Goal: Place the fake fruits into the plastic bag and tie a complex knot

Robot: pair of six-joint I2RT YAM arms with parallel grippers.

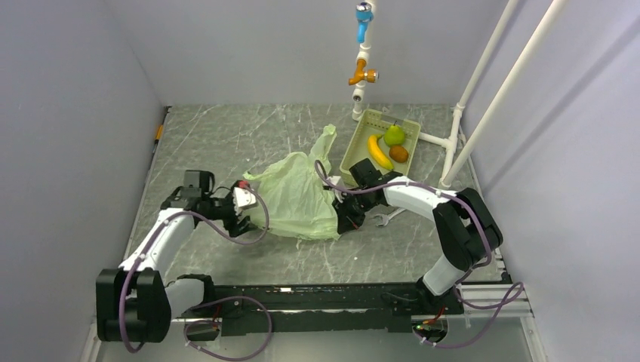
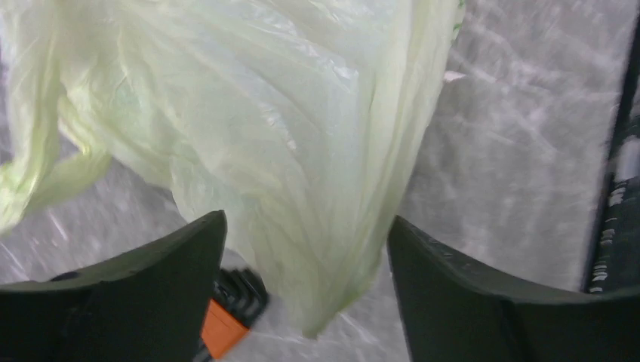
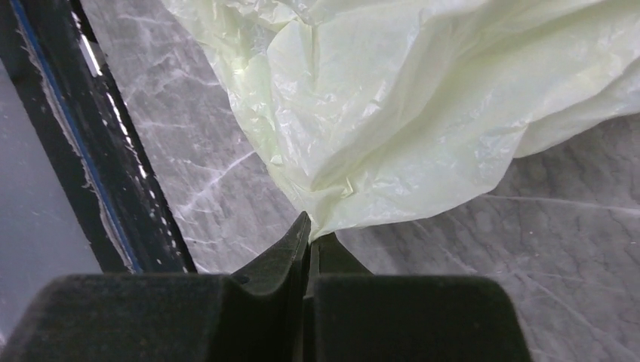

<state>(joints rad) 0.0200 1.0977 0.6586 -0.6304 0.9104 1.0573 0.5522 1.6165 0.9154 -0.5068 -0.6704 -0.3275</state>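
The plastic bag lies crumpled and pale yellow-green on the marble table, one handle stretched toward the back. At the bag's left edge my left gripper is open; in the left wrist view bag film hangs loose between its spread fingers. My right gripper is shut on the bag's right corner, with the film pinched at the fingertips. The fake fruits, a banana, a green one and an orange one, lie in a pale green tray.
A steel wrench lies on the table by the right arm. A small orange-and-black block sits beside the left finger. White pipes with blue and orange fittings stand at the back, and slanted pipes at the right. Walls enclose three sides.
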